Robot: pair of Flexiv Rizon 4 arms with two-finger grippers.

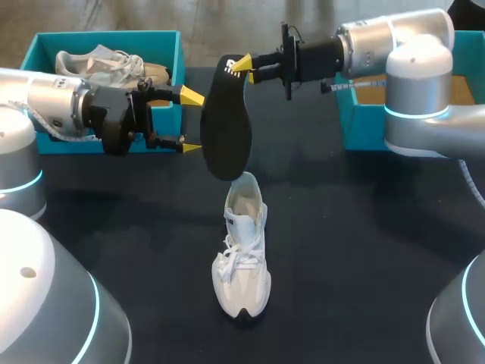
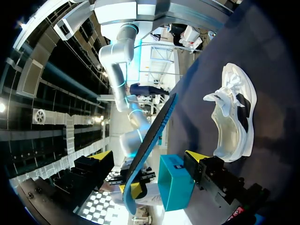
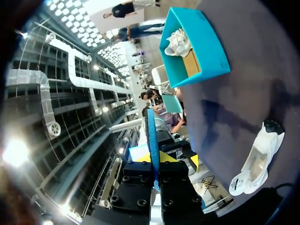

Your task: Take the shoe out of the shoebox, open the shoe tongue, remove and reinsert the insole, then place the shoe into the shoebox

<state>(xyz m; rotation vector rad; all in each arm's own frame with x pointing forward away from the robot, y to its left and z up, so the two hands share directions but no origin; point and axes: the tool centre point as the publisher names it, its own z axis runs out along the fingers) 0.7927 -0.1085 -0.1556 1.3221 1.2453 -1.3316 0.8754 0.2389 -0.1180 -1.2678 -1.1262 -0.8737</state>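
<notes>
The shoe (image 1: 242, 258) stands on its sole mid-tabletop (image 1: 364, 250) with its opening apparently spread. The insole (image 1: 226, 129) is out: the right fingers (image 1: 242, 65) pinch its upper end and hang it just above the shoe, while the left fingers (image 1: 191, 96) stand spread wide about it, gripping nothing. Judged remaining: reinsert the insole, then box the shoe. The dark tabletop carries a teal left shoebox (image 1: 106, 35), holding a second shoe (image 1: 98, 64), and a teal right shoebox (image 1: 356, 121), both at its far side.

Robotics lab: left arm (image 1: 53, 98), right arm (image 1: 394, 38) over black table (image 1: 364, 250), teal shoebox (image 1: 36, 53) at corner
</notes>
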